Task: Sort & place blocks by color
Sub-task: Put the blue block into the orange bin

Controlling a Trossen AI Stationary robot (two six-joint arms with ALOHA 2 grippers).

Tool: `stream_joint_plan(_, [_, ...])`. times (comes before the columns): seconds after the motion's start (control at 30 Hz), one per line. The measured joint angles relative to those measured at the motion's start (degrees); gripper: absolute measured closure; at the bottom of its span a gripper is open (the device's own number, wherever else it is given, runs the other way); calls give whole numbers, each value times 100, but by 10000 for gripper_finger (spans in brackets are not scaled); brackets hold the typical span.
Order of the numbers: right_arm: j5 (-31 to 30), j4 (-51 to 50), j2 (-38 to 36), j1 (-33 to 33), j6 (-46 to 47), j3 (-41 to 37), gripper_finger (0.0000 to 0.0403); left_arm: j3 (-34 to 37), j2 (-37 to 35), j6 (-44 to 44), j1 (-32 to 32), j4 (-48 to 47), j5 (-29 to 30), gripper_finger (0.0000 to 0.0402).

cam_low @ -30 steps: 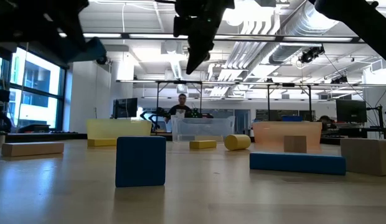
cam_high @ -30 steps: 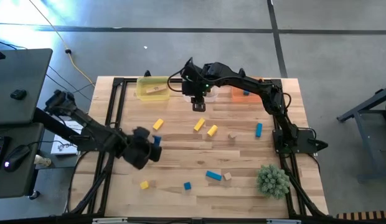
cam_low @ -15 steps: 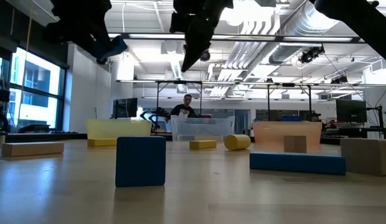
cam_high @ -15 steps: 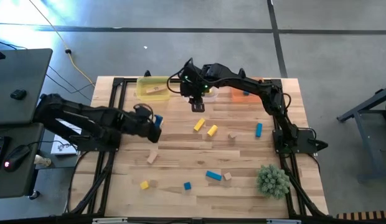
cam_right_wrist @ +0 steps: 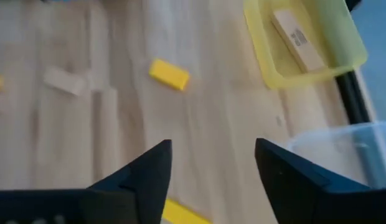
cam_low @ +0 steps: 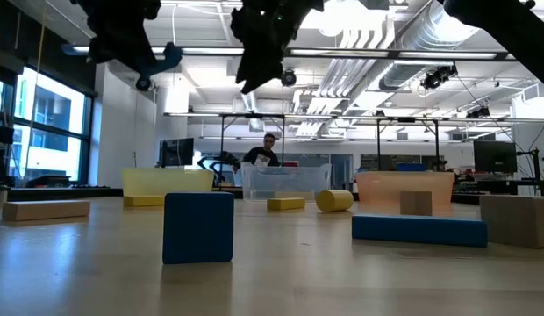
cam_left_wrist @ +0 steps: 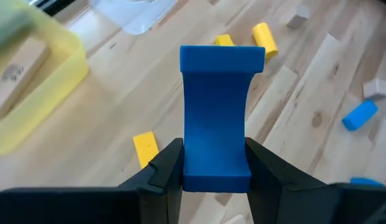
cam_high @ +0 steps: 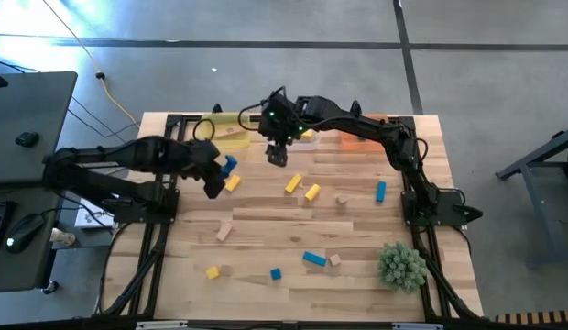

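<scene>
My left gripper (cam_high: 222, 172) is shut on a blue block (cam_left_wrist: 215, 124) above the table's left part, near the yellow tub (cam_high: 224, 128); it also shows in the low view (cam_low: 158, 57). My right gripper (cam_high: 277, 154) hangs open and empty in front of the clear tub (cam_high: 302, 136), its fingers apart in the right wrist view (cam_right_wrist: 211, 168). Yellow blocks (cam_high: 233, 183) (cam_high: 292, 184) (cam_high: 312, 192), blue blocks (cam_high: 381, 191) (cam_high: 313, 258) (cam_high: 276, 273) and tan blocks (cam_high: 223, 231) (cam_high: 342, 199) (cam_high: 334, 261) lie flat on the table. My left gripper pinches the blue block between its two fingers (cam_left_wrist: 168, 171), on the two sides of its narrow part (cam_left_wrist: 194, 165), at the end nearest the wrist. The block's wider end (cam_left_wrist: 222, 56) sticks out beyond the fingertips. The block is lifted clear of the table.
The yellow tub holds a tan block (cam_right_wrist: 297, 38). An orange tub (cam_high: 362, 136) stands at the far right with a blue piece in it. A green spiky ball (cam_high: 400, 264) sits at the near right. A yellow block (cam_high: 212, 272) lies near the front left.
My left gripper has carried the blue block up and toward the table's far edge, from the near left toward the yellow tub, uncovering a tan block on the table. My right gripper has shifted a little toward the table's left and stays open.
</scene>
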State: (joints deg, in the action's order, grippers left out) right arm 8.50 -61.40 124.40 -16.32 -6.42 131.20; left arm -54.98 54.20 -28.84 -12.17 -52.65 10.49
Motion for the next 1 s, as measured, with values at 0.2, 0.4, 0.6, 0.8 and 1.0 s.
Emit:
stream_joint_plan(0.2, [1193,577,0,105,-152,0,156,0,-49,1178,-492,1,-865,295])
stream_joint_plan(0.4, [1454,1134,0,297,-741,0,155,0,-49,2003,-814,5,-1563,294])
stream_joint_plan(0.6, [1462,1633,-2,442,-757,0,155,0,-47,2569,-856,205,-1742,293])
stream_joint_plan(0.8, [1591,1733,-1,514,-537,0,155,-2,-20,2867,-854,732,-1966,294])
stream_joint_plan(1.0, [1615,1758,-1,523,-205,0,155,-2,45,2996,-856,796,-1946,294])
